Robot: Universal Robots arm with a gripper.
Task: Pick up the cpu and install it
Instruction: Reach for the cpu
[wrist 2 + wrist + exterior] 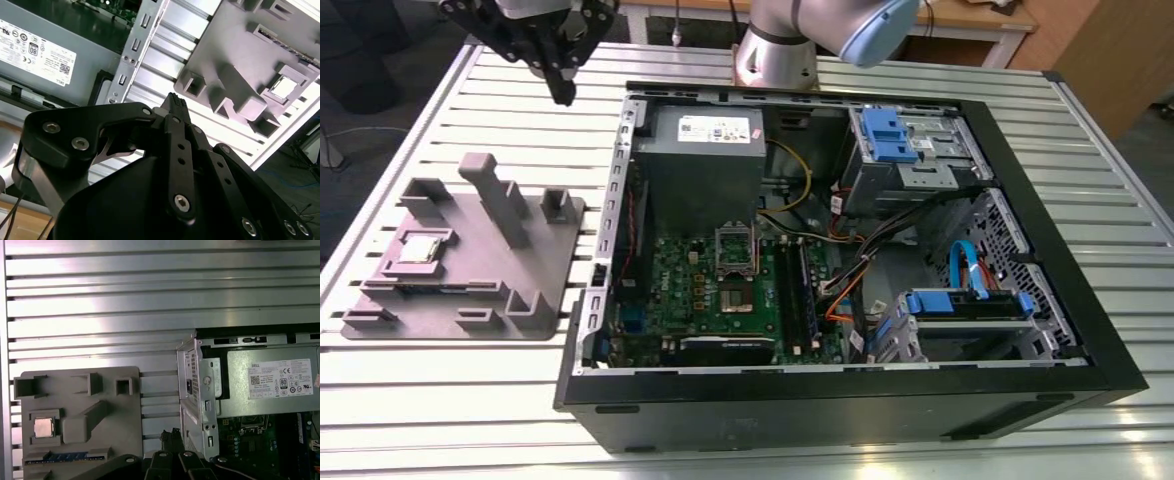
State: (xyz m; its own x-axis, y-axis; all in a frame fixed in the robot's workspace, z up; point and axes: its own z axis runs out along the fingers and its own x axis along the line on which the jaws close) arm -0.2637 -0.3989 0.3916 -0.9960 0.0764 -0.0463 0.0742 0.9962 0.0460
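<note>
**ITEM: cpu** (pixel 424 247). Small flat square chip, silvery top, pale rim.
- Loc: lies flat in a square recess of the grey fixture plate (pixel 520 290), on the plate's side toward the exterior view's left. The plate sits on the slatted aluminium surface (pixel 520 120), beside the open PC case (pixel 854 400). The cpu (pixel 43 427) is also seen in the first wrist view, top face up, nothing touching it.
- Status (judged): not yet picked, install not begun.

**ITEM: pincer** (pixel 562 92). Black, on the single arm.
- State: fingers together, tips meeting, nothing held. The second wrist view shows the same at the pincer (pixel 175 102).
- Loc: hangs above bare surface, past the plate's far end and just off the case's far corner, near the PSU (pixel 707 130).

**KEY RELATION:** the cpu is well apart from the pincer. In the exterior view it lies lower in frame and toward the exterior view's left. The plate's upright posts (pixel 494 195) stand between the two. The chip is square, so it has no long axis; its edges run approx. parallel w/ the plate's edges.

**ALSO:** green motherboard (pixel 707 300) inside the case, w/ the socket (pixel 736 250) near its middle. Can't tell if the socket frame is raised.
</note>
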